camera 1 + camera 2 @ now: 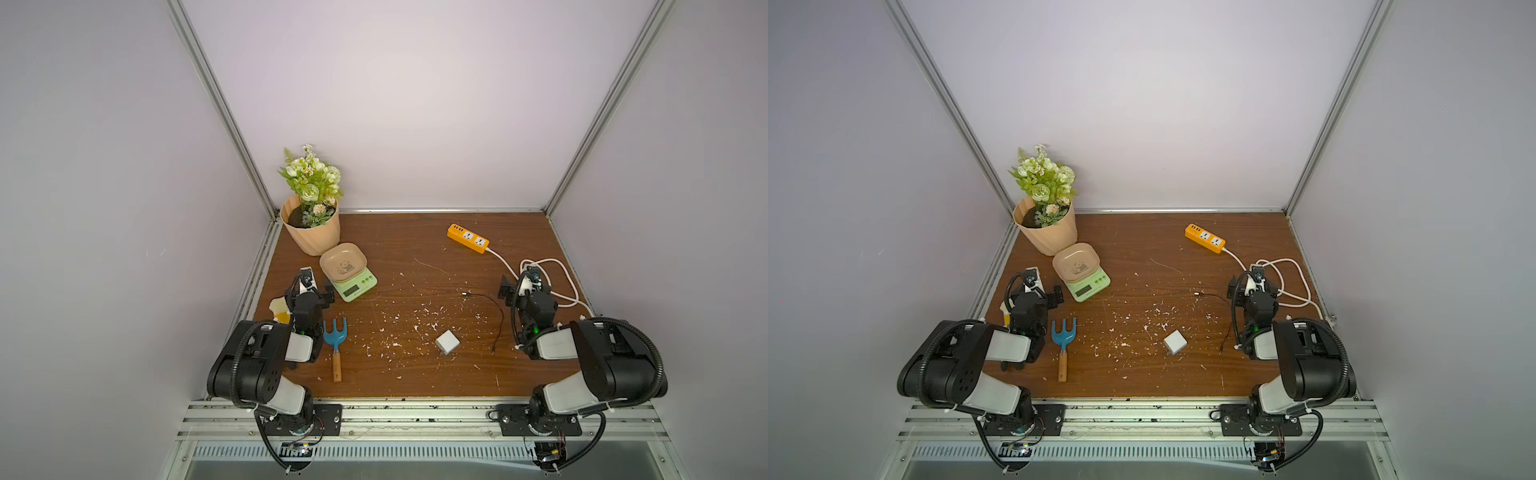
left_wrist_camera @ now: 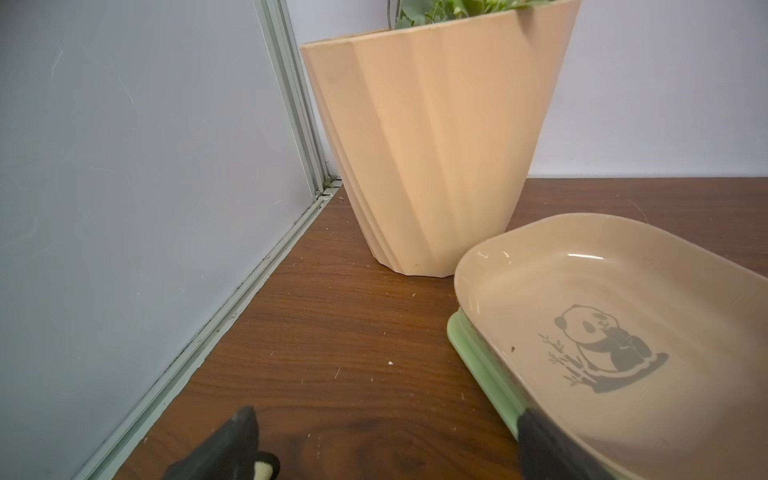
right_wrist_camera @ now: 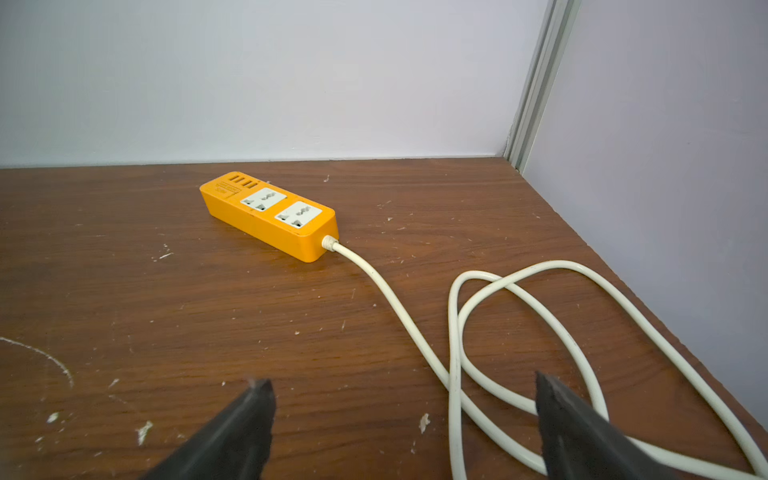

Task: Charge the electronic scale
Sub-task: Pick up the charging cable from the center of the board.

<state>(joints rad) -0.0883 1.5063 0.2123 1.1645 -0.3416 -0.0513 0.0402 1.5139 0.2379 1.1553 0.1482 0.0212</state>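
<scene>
The electronic scale (image 1: 354,283) (image 1: 1088,284), pale green with a beige panda-print tray (image 2: 615,316), stands at the left of the wooden table beside a flower pot. My left gripper (image 1: 318,286) (image 1: 1045,287) (image 2: 384,415) is open just left of it, low over bare wood, with one finger in front of the scale's green edge. My right gripper (image 1: 523,283) (image 1: 1252,284) (image 3: 401,380) is open at the right, over the white cord's loops (image 3: 465,332), holding nothing. A thin black cable (image 1: 496,316) and a white cube charger (image 1: 447,343) lie between the arms.
An orange power strip (image 1: 468,238) (image 3: 270,214) lies at the back right. The peach flower pot (image 1: 309,235) (image 2: 428,158) stands in the back left corner. A blue hand rake (image 1: 335,343) lies near the left arm. Walls close three sides.
</scene>
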